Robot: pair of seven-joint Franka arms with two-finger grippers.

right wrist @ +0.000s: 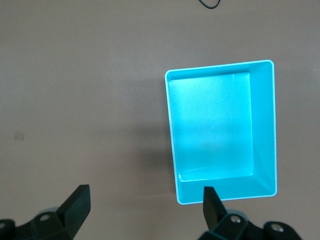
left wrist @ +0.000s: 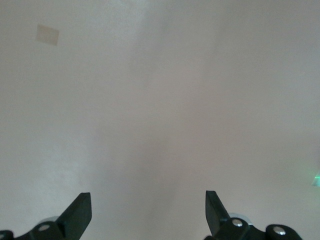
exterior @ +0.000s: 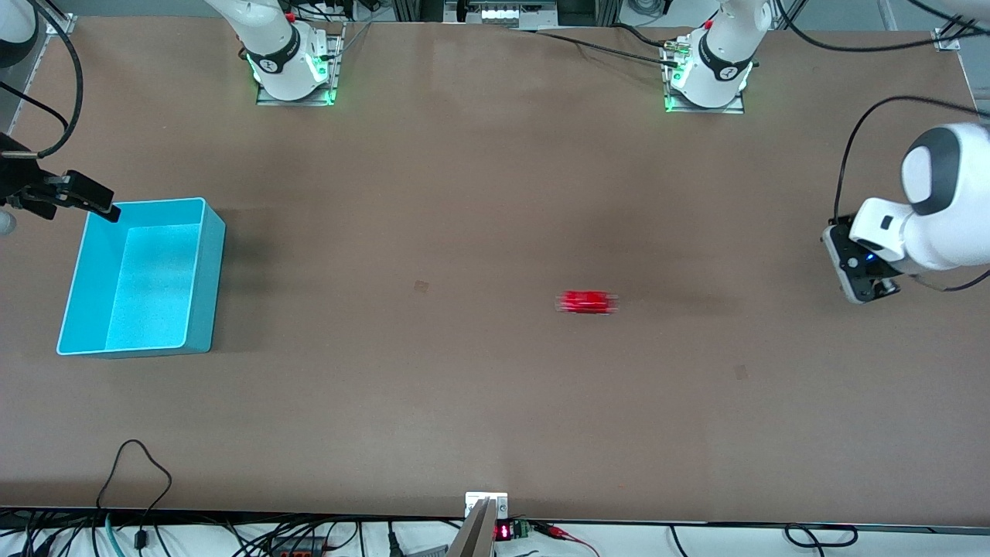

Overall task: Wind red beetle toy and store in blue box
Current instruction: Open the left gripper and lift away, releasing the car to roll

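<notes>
1. Front view: The red beetle toy (exterior: 588, 302) lies alone on the brown table (exterior: 479, 418). It sits near mid-table, somewhat toward the left arm's end, and its outline is smeared. Judge it as possibly rolling, and confirm that it is at rest before any approach.
2. Front view: The blue box (exterior: 141, 276) stands empty at the right arm's end of the table, close to that edge and well apart from the toy.
3. Front view: The left gripper (exterior: 865, 280) hangs over the left arm's end of the table, well apart from the toy. The right gripper (exterior: 77, 193) hangs over the box's corner nearest the robots' edge.
4. Left wrist view: The left gripper (left wrist: 148, 212) is released, its fingers spread wide over bare table with nothing between them. The toy is not in this view. A pale square mark (left wrist: 47, 35) shows on the table surface.
5. Right wrist view: The right gripper (right wrist: 145, 210) is likewise spread and holds nothing. The blue box (right wrist: 262, 125) lies below it, open and unobstructed.
6. Procedure, as judged: The toy is not yet stored. Approach it with the left gripper, close across its narrow body, and lift clear before carrying it over the box rim.
</notes>
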